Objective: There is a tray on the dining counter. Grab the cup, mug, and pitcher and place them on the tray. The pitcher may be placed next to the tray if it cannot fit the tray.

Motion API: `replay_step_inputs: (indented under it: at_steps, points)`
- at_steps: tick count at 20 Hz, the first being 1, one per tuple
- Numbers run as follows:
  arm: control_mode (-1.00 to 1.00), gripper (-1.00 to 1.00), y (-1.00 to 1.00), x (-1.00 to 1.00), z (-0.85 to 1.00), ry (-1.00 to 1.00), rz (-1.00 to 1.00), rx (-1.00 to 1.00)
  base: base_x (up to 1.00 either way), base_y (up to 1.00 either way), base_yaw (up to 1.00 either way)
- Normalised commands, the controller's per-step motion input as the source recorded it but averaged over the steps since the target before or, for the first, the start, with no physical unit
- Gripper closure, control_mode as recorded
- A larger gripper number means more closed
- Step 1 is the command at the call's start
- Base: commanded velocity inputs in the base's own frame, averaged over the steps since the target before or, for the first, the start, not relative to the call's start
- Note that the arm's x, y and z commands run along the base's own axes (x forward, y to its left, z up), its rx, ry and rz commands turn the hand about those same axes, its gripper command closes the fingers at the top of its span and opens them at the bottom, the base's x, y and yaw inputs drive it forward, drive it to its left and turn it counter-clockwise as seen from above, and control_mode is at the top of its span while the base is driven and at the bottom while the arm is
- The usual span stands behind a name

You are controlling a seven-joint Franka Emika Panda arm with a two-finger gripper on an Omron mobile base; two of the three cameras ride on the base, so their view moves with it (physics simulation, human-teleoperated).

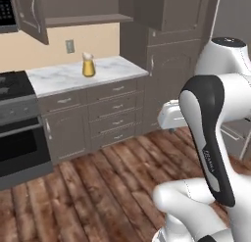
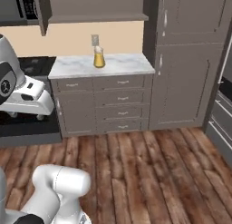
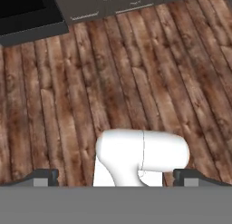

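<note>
Pitcher [image 1: 88, 65] upright on short marble top [image 1: 59, 77] above drawers [image 1: 117, 106], long axis vertical, wide base down, narrow neck up, orange-yellow liquid filling lower part; spout direction too small to tell. Same pitcher in right base view [image 2: 99, 57], standing about midway between front and back of the marble top [image 2: 122, 64], just in front of wall outlet [image 2: 94, 39], well apart from the robot. Stove [image 1: 17, 123] with dark oven door left of the drawers in left base view; its black cooktop edge at left of the marble top in right base view. Tall grey cabinet [image 2: 186, 60] right of the marble top in both base views. Small vertical lettering on the arm's dark link in left base view, too blurred to read; no other readable writing or labels. Dark panel at upper left corner in left base view, detail unreadable. Wood plank floor [image 3: 136, 60] in hand view, with oven bottom edge and drawer fronts along the top of that view. Gripper [image 3: 116, 177] in hand view pointing down at the robot's own white base, finger tips [image 3: 45, 177] far out at left and right edges, spread fully wide, nothing between them. Gripper body seen from the side in right base view, hanging at left, level with the drawers.
</note>
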Motion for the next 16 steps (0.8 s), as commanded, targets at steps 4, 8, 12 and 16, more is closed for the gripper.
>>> replay_step_inputs:
  at_steps: [4, 8, 12, 16]
  points:
    - [1.0, -1.0, 0.0, 0.0, 0.0, 0.0, 0.0, 0.0, 1.0, -0.32, 0.27]
    - [1.0, -1.0, 0.0, 0.0, 0.0, 0.0, 0.0, 0.0, 1.0, -0.39, 0.26]
    - [1.0, -1.0, 0.0, 0.0, 0.0, 0.0, 0.0, 0.0, 1.0, -0.46, 0.25]
    - [1.0, -1.0, 0.0, 0.0, 0.0, 0.0, 0.0, 0.0, 1.0, -0.42, 0.25]
